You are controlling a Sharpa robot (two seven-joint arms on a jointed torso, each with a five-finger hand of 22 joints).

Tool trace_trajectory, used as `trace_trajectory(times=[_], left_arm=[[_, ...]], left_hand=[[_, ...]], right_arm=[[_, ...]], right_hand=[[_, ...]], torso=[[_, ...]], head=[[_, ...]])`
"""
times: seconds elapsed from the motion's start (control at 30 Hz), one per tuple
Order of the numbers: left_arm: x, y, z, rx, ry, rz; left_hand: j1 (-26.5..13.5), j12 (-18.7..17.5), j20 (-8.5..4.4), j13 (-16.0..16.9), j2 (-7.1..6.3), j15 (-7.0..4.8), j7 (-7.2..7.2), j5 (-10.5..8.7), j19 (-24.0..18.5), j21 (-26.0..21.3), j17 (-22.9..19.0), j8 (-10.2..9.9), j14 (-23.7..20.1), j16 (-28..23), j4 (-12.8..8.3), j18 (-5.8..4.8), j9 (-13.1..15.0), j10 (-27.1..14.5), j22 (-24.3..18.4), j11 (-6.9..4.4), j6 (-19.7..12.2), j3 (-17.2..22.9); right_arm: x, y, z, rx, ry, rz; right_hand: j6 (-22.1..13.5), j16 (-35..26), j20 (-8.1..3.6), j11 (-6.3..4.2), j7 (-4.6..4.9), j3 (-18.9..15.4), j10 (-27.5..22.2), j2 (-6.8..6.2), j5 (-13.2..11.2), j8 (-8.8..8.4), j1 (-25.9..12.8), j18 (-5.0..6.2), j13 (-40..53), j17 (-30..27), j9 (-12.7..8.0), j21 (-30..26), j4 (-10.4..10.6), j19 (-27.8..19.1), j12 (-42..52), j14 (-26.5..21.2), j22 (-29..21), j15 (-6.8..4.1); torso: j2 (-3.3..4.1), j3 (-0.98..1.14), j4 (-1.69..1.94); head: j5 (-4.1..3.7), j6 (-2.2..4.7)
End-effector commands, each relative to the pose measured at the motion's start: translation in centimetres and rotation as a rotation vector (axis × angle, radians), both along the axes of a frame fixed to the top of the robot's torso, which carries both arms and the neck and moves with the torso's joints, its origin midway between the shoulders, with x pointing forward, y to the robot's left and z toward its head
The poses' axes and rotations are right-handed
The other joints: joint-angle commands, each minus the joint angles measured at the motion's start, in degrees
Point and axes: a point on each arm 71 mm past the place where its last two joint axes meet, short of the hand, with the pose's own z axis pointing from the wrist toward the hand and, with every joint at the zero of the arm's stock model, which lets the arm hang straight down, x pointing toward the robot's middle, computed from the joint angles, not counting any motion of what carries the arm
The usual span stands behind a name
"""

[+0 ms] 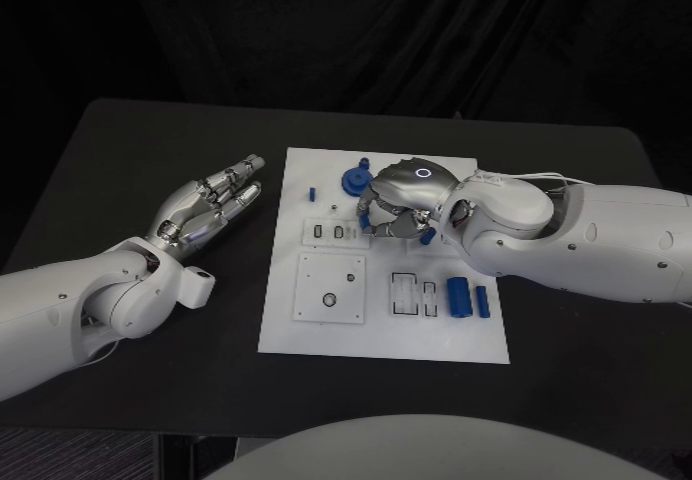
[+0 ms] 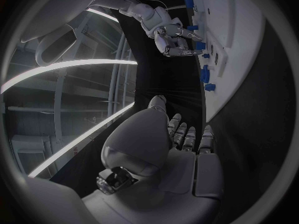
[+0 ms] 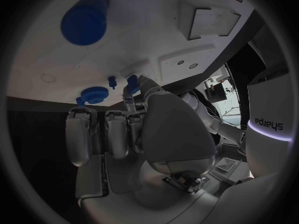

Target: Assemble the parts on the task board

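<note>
On the black table (image 1: pixel 144 150) the white task board (image 1: pixel 382 300) lies in the middle, long side running away from the robot, with bare table on every side: a wide strip on the left, a narrower strip at the near edge, more room on the right under the right forearm. Left hand (image 1: pixel 209 205) hovers over the bare strip just beside the board's left edge, apart from it, fingers extended and slightly spread, holding nothing; the left wrist view shows the same hand (image 2: pixel 162 134) flat and unloaded beside the board's edge. Right hand (image 1: pixel 400 200) sits over the far part of the board, fingers curled downward. A blue round part (image 1: pixel 356 181) stands just beside it at the far edge, and a small blue peg (image 1: pixel 309 192) stands to its left. Near the board's right edge two blue cylinders (image 1: pixel 464 297) lie side by side, just beside a slotted outline. A raised white square plate (image 1: pixel 330 287) sits on the near left part of the board. Right wrist view: the fingertips (image 3: pixel 132 82) reach a small blue piece, but the palm covers the contact; cannot tell whether it is pinched or merely touched. The head view shows that spot at the hand's left edge.
</note>
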Motion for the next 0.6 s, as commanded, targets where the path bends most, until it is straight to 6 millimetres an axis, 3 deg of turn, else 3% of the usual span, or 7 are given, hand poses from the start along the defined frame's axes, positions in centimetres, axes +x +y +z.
trace_trajectory(times=[0.03, 0.6], left_arm=[[-0.35, -0.17, 1.20, -0.097, -0.139, -0.033], [-0.30, -0.18, 1.17, -0.097, -0.137, -0.035]], left_hand=[[0.7, -0.1, 0.38, 0.0, -0.06, 0.32, 0.37, 0.21, 0.1, -0.1, -0.1, 0.0, 0.0, -0.2, 0.0, 0.97, 0.0, -0.1, 0.0, 0.32, -0.1, 0.4], [0.7, -0.1, 0.40, 0.0, -0.05, 0.32, 0.38, 0.23, 0.1, -0.1, -0.1, 0.0, 0.0, -0.2, 0.0, 0.97, 0.0, -0.1, 0.0, 0.33, 0.0, 0.4]], right_arm=[[0.08, 0.03, -0.27, -0.018, 0.006, -0.018], [0.05, 0.67, -0.99, -0.043, 0.032, -0.015]], right_hand=[[1.8, -0.3, -0.16, 0.34, -1.81, -0.1, 6.0, 0.31, 0.1, 0.78, -0.8, 0.91, 15.1, 10.5, 4.8, -0.2, -0.2, 3.4, 0.2, 5.0, 12.6, 0.10], [-0.3, -0.5, 0.28, 0.86, -1.12, -0.4, 6.0, 0.36, -1.6, -0.61, -2.1, 0.99, 15.1, 10.2, 5.2, -0.6, -0.3, 3.3, 0.2, 5.0, 12.5, 0.56]], torso=[[-0.04, 0.00, 0.02], [-0.04, -0.03, 0.11]], head=[[0.05, 0.00], [-0.04, 0.00]])
